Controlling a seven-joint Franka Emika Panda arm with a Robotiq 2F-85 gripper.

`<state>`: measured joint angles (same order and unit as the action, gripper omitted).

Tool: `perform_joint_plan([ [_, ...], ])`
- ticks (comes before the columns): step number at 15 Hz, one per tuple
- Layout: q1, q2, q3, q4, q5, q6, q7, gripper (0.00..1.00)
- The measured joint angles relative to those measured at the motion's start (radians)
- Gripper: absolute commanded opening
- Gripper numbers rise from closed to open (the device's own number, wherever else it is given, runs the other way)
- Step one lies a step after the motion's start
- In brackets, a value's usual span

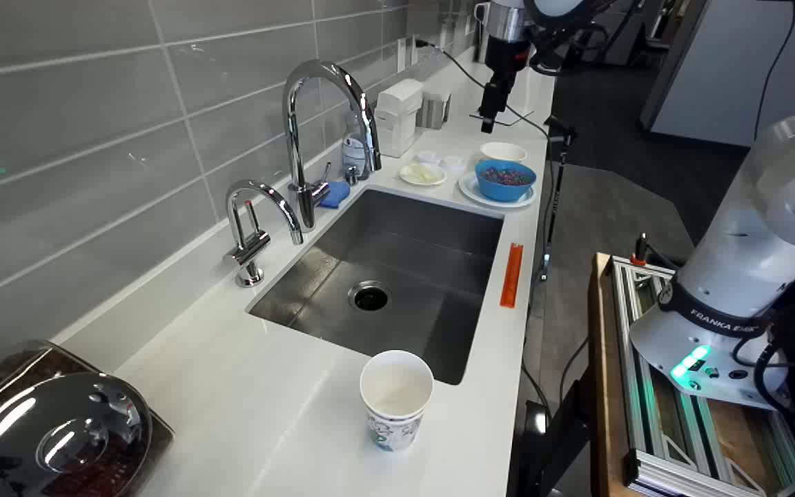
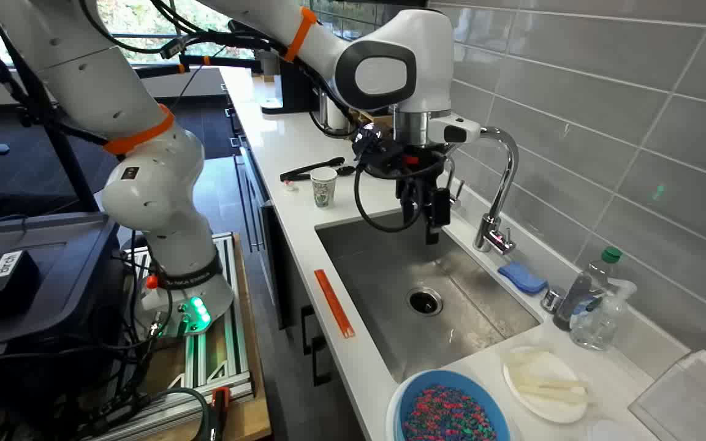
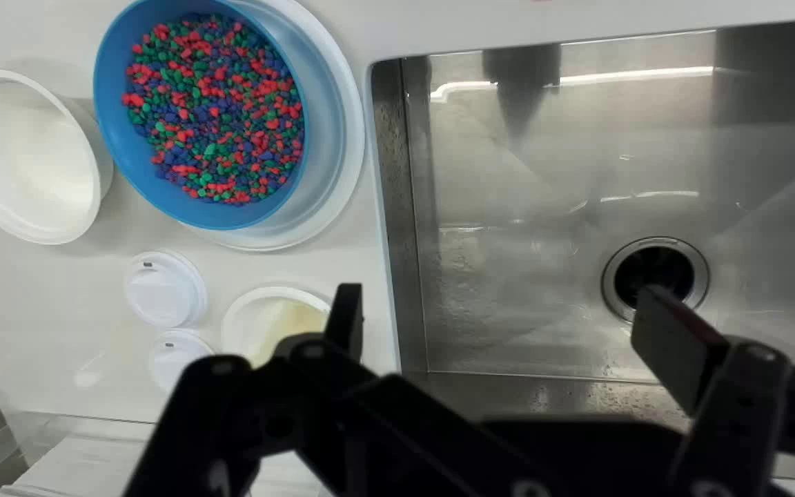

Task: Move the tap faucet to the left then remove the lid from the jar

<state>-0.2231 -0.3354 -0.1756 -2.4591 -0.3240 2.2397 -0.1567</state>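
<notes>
The tap faucet [image 1: 292, 131] is the tall chrome gooseneck behind the sink. It also shows in an exterior view [image 2: 505, 184], its spout end hidden behind the arm's wrist. The round shiny lid [image 1: 116, 414] sits on the jar [image 1: 7, 376], which has dark brown contents, at the near left corner in the other exterior view. My gripper hangs high above the sink in one exterior view and beyond it in the other, pointing down. In the wrist view the gripper [image 3: 501, 293] is open and empty, its fingers wide apart. Faucet, lid and jar are out of the wrist view.
A stubby chrome tap [image 1: 249, 245] stands beside the faucet. A paper cup [image 1: 396, 421] stands near the sink [image 2: 390, 294]. A blue bowl of gravel [image 3: 214, 117], a white plate [image 2: 543, 386] and a white bowl [image 3: 25, 159] sit beyond the sink. An orange strip [image 1: 511, 276] lies along the counter edge.
</notes>
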Motion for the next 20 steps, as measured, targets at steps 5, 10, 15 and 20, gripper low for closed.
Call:
perform_joint_plan([
  [5,0.000,0.000,0.000,0.000,0.000,0.000,0.000,1.00],
  [10,0.000,0.000,0.000,0.000,0.000,0.000,0.000,1.00],
  [15,0.003,0.000,0.001,0.000,0.000,0.000,0.000,1.00],
  [20,0.090,0.018,0.048,0.026,0.010,0.017,-0.048,1.00],
])
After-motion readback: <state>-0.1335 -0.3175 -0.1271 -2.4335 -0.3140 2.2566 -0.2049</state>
